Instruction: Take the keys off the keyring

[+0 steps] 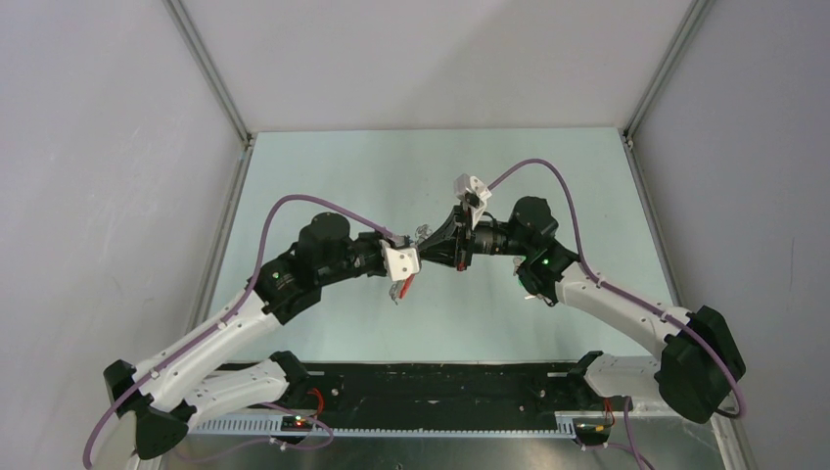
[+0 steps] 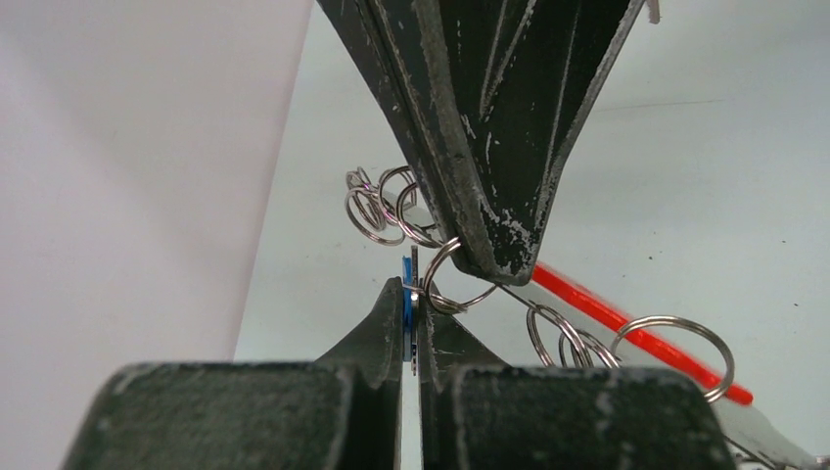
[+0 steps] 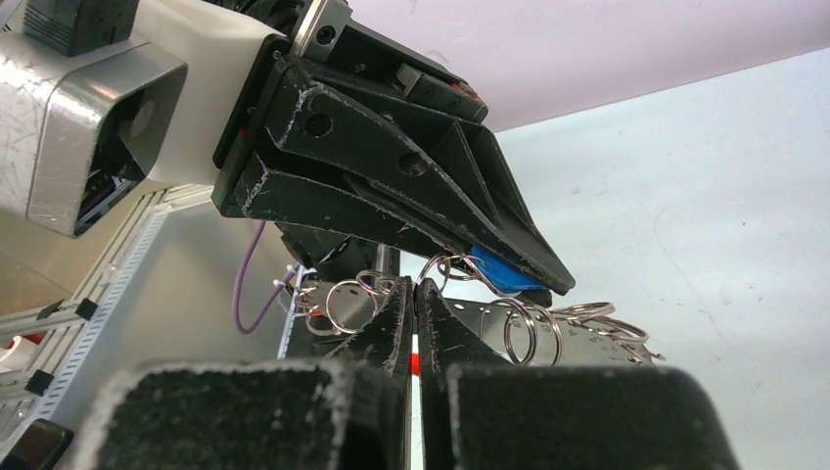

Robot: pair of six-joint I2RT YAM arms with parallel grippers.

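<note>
Both grippers meet in mid-air over the table. In the left wrist view my left gripper (image 2: 412,294) is shut on a blue-headed key (image 2: 406,305), seen edge-on. My right gripper (image 3: 413,286) is shut on a small silvery split ring (image 2: 455,294) that joins that key. The keyring hangs under them; its red band (image 2: 636,333) and pale grey strip (image 3: 587,338) carry several more split rings (image 3: 519,333). From above, the left gripper (image 1: 418,246) and right gripper (image 1: 428,254) touch tip to tip, with the red band (image 1: 406,286) dangling below. A green key head partly shows on the table beside the right arm; no black key heads show.
Pale green table surface (image 1: 372,176) with grey enclosure walls on the left, right and back. A black strip and cable tray (image 1: 440,392) run along the near edge between the arm bases. A purple cable (image 1: 548,171) loops over the right arm.
</note>
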